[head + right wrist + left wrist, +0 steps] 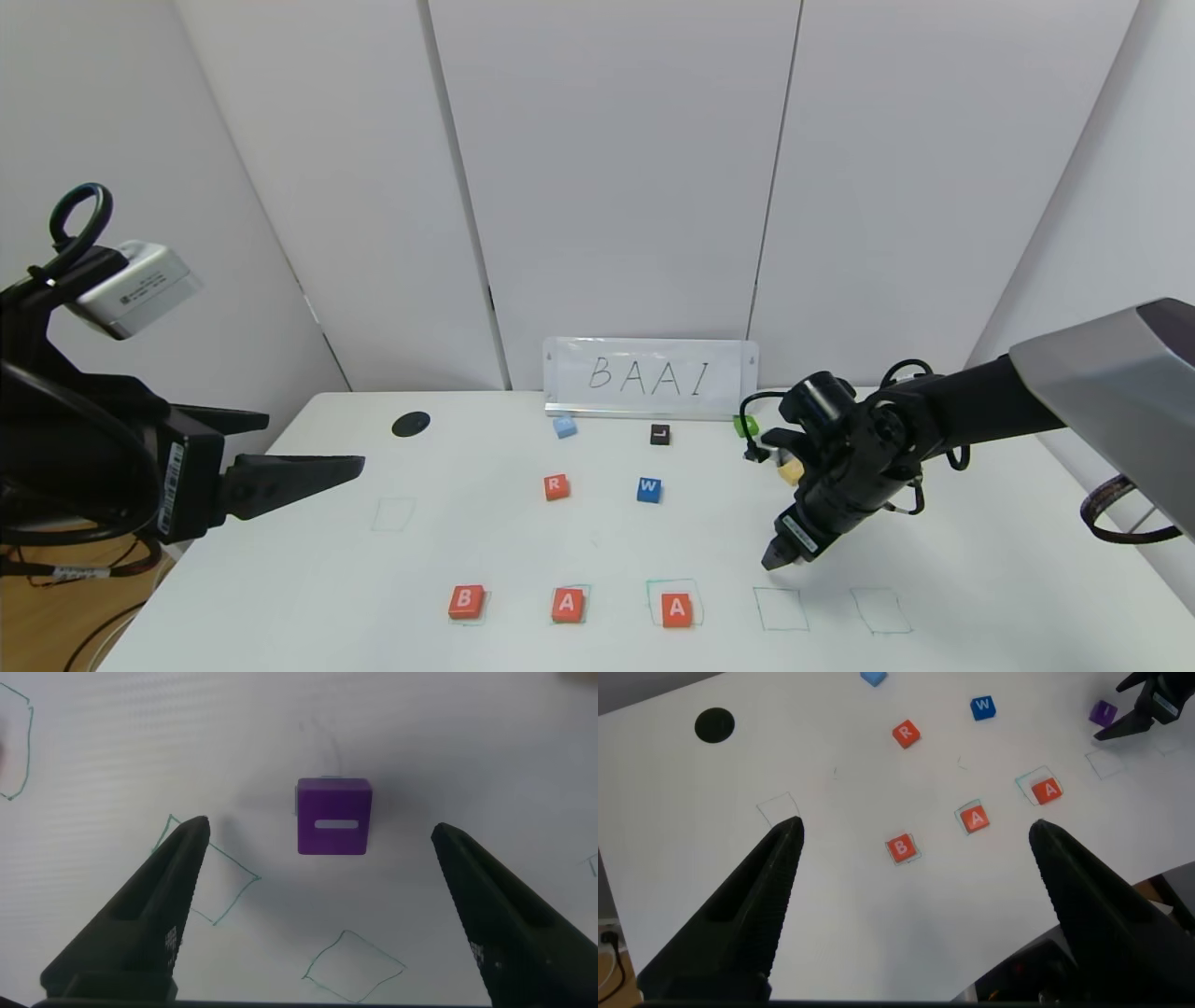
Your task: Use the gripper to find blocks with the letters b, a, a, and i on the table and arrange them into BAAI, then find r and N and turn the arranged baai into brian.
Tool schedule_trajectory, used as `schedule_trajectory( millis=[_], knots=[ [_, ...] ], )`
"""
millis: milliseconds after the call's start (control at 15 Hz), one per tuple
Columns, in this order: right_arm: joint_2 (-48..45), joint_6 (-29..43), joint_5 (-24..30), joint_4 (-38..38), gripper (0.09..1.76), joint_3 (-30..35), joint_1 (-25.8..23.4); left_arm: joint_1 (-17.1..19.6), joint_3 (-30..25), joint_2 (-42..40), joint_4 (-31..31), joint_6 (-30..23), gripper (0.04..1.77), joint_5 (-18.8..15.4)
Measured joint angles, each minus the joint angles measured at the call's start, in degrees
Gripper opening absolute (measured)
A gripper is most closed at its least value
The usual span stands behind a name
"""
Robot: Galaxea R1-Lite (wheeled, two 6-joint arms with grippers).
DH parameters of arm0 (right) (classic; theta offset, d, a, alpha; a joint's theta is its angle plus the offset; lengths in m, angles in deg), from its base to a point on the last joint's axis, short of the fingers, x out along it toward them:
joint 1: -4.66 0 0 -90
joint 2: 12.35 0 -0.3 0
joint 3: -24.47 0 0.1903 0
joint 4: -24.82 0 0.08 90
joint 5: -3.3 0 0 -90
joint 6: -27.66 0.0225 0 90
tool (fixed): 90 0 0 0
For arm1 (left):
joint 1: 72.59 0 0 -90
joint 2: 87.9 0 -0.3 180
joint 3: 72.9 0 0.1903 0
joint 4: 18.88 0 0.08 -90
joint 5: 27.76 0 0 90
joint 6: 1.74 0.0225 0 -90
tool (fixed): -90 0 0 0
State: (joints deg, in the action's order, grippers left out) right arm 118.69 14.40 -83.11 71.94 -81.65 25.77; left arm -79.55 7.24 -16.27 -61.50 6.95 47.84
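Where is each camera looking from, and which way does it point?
Head view: high on the robot, facing down at the white table; both arms show.
Left wrist view: on the left arm, facing across the table; open left gripper frames it.
Right wrist view: on the right arm, pointing down at the purple square I block between the open right gripper.
Shared: head and left wrist views both show the orange-red R block.

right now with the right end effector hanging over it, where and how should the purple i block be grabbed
Grip the purple I block by two opposite side faces, coming straight down from above. It lies flat on the table with bare surface all round, and the open right end effector already straddles it, so probably only a descent and a squeeze remain.
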Motion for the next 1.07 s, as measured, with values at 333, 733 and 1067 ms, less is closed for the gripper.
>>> schedule_trajectory(
  millis=[333,733,1067],
  knots=[
    [1.07,-0.04,-0.09,-0.20,1.71,-0.05,0.30,0.18,0.09,-0.11,0.02,0.00,1.72,-0.02],
    [1.44,-0.06,-0.11,-0.90,1.71,0.04,0.23,0.21,0.06,-0.20,0.02,0.50,1.72,-0.02],
    [1.82,-0.06,-0.11,-2.22,1.37,0.04,0.15,0.21,-0.10,-0.13,0.02,0.96,1.72,-0.02]
  ],
)
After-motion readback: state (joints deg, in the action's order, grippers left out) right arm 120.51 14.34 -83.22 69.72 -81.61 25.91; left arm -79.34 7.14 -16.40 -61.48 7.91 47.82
